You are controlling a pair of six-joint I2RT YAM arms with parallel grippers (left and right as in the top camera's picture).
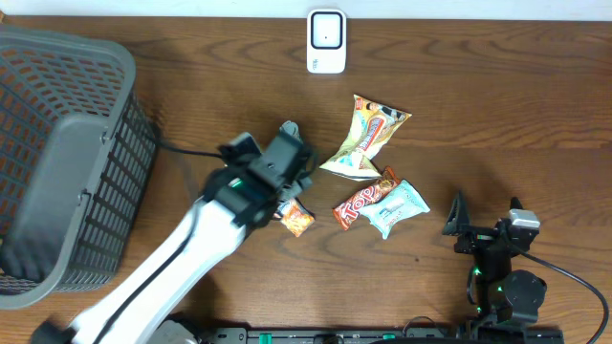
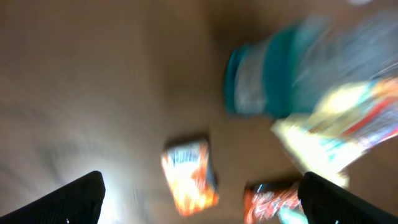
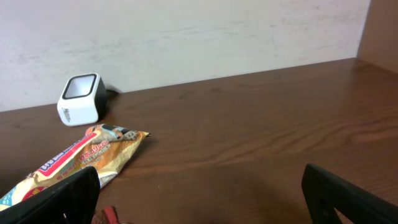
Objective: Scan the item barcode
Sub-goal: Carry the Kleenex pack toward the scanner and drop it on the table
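Overhead, a grey mesh basket (image 1: 57, 162) sits far to the left of the white barcode scanner (image 1: 326, 41), which stands at the far edge of the wooden table (image 1: 497, 96). The left arm (image 1: 191, 248) reaches in from the near-left corner, ending short of the scanner and a little left of it. A small orange packet (image 1: 296, 220) lies flat on the table by the arm's end, well apart from the scanner on the robot's side, with nothing gripping it. A cream snack bag (image 1: 363, 139) lies nearer the scanner, slightly to its right. A red bar (image 1: 361, 203) and a teal-and-white packet (image 1: 397, 207) lie side by side, touching, farther from the scanner than the cream bag. The right gripper (image 1: 486, 225) rests far from the scanner, off to its right at the near edge.

Left wrist view is badly blurred. The left gripper (image 2: 200, 180) has its fingers spread wide at the frame's lower corners, and the orange packet lies on the wood between them, untouched.

Right wrist view shows the right gripper's fingers also spread wide, with nothing between them. The scanner stands far off to the left by the wall, the cream bag in front of it.
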